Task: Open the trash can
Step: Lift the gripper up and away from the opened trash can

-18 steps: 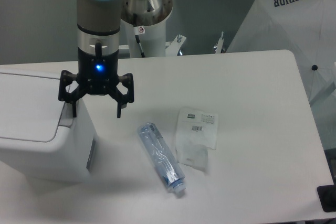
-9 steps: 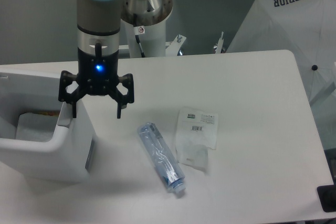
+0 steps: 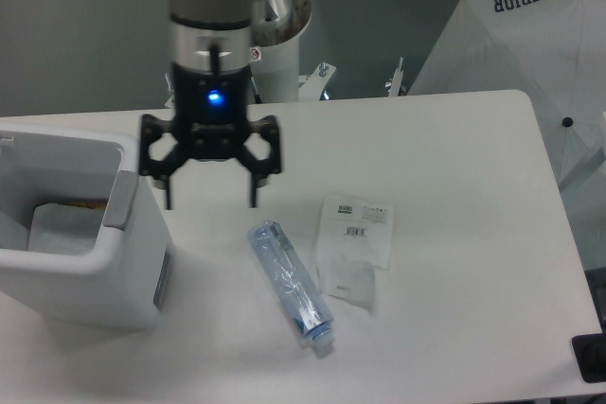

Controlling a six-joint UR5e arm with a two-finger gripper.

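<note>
The trash can (image 3: pixel 90 276) is a big white boxy bin at the left edge of the table. Its top stands open and I can see white and brownish contents inside. A grey tab (image 3: pixel 122 201) sits on its right rim. My gripper (image 3: pixel 211 203) hangs open just right of the bin, above the table, fingers spread wide and holding nothing. One fingertip (image 3: pixel 169 203) is close to the bin's right side, apart from it.
A clear plastic bottle (image 3: pixel 290 283) lies on the table below the gripper. A clear plastic bag (image 3: pixel 354 244) with a barcode label lies to its right. A white umbrella (image 3: pixel 530 54) stands off the table's far right corner.
The bin's lid went from shut to open. The gripper, which was at the grey tab, has since lifted and moved right, away from the bin.
</note>
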